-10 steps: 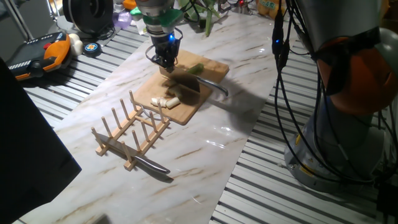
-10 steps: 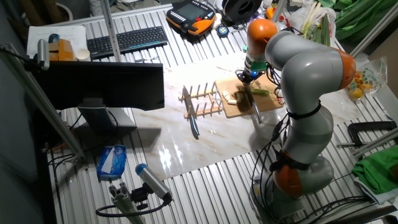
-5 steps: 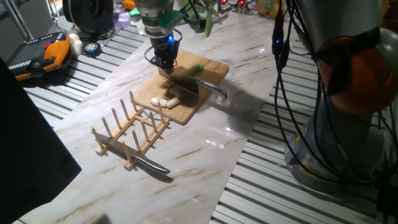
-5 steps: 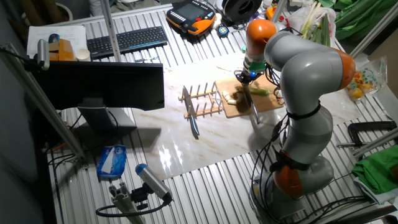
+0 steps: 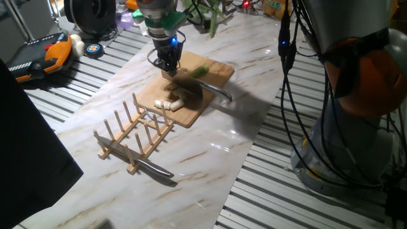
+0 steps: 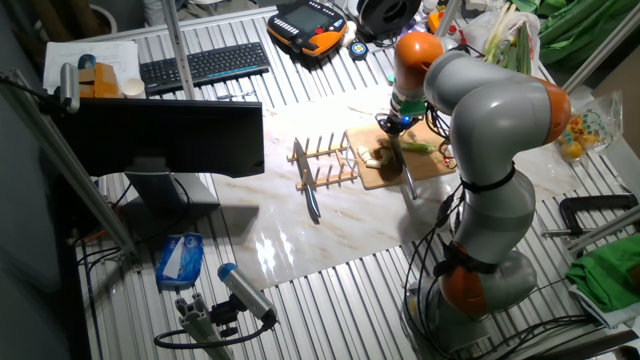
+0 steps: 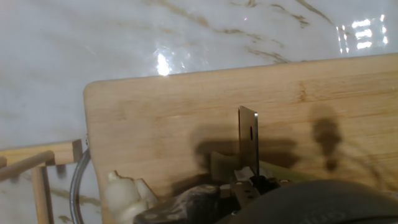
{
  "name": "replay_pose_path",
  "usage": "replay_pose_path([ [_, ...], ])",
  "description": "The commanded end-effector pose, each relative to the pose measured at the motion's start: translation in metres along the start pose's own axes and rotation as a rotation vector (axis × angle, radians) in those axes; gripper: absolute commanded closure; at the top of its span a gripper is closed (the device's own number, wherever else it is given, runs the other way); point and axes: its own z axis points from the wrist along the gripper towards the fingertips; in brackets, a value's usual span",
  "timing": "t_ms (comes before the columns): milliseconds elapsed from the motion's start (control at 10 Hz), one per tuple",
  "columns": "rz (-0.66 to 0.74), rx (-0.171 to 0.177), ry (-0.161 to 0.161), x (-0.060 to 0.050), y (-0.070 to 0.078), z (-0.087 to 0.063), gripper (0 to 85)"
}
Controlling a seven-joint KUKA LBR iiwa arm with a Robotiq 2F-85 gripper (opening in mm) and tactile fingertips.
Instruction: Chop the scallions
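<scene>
Marble-patterned bench (image 5: 210, 159) carries, nearest in one fixed view, a second knife (image 5: 154, 169) resting in the wooden dish rack (image 5: 135, 134), which stands just short of the near end of the cutting board (image 5: 191, 95). Cut white pieces of the scallions (image 5: 168, 102) lie at that near end, close to the board's edge; the green remainder (image 5: 200, 70) lies beyond the blade toward the far end. The hand (image 5: 168, 63) hangs over the board's far-left part, with a dark cleaver (image 5: 191, 84) below it, blade over mid-board, handle running past the right edge. The fingers clamp the cleaver. Compared with half a second ago, the hand has barely moved over the board; board, rack and pieces lie unchanged. Hand view shows a thin metal blade (image 7: 248, 140) upright against the board (image 7: 186, 118), pale pieces (image 7: 127, 193) at lower left, bare marble beyond the board's far edge. Open bench surface lies right of the board and before the rack; the other fixed view shows the rack (image 6: 325, 160) just left of the board (image 6: 400, 165).
</scene>
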Motion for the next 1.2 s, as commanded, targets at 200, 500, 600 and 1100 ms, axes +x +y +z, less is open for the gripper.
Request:
replay_pose_path([
  [200,0.001,0.000,-0.002,-0.0015,-0.0007,0.0006,77.3],
  [500,-0.002,-0.001,-0.007,-0.0021,0.0006,0.0013,71.0],
  [600,-0.002,-0.003,-0.008,-0.0020,0.0008,0.0012,69.7],
  [1100,-0.007,-0.002,-0.010,0.0011,-0.0013,-0.0006,64.0],
])
